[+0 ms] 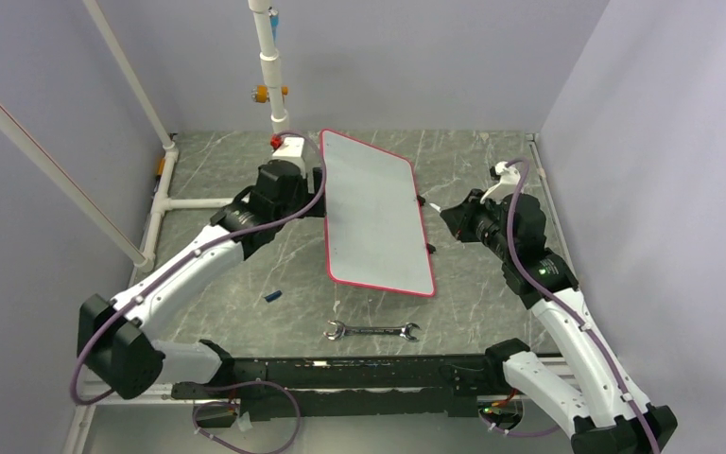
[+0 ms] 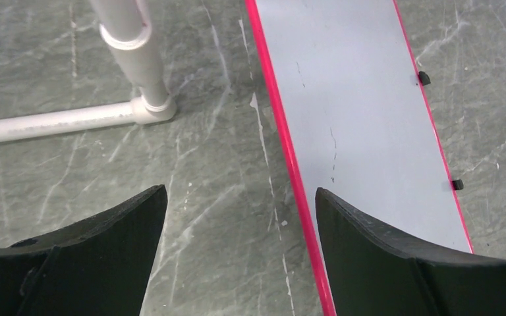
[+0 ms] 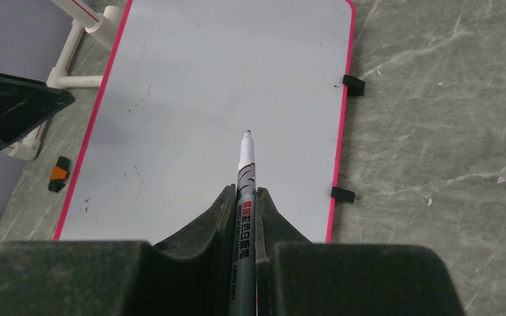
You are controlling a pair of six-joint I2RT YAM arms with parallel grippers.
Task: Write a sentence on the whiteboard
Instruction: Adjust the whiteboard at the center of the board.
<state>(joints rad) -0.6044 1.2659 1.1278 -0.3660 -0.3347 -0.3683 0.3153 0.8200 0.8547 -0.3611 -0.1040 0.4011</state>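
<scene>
The whiteboard (image 1: 373, 213) is propped at a slant over the grey table, with a red-pink rim. It carries no blue sentence, only a few faint specks. My right gripper (image 1: 446, 214) is shut on a grey whiteboard marker (image 3: 246, 172), uncapped, tip forward just off the board's right edge; the tip does not touch. My left gripper (image 1: 316, 187) is open and empty. It straddles the board's left rim (image 2: 283, 131), with one finger (image 2: 382, 250) over the board and the other over the table.
A steel wrench (image 1: 371, 331) lies near the front. A small blue cap (image 1: 272, 296) lies left of it. A white pipe frame (image 1: 274, 76) stands at the back and left (image 2: 132, 59). Black feet (image 3: 353, 84) stick out of the board's right edge.
</scene>
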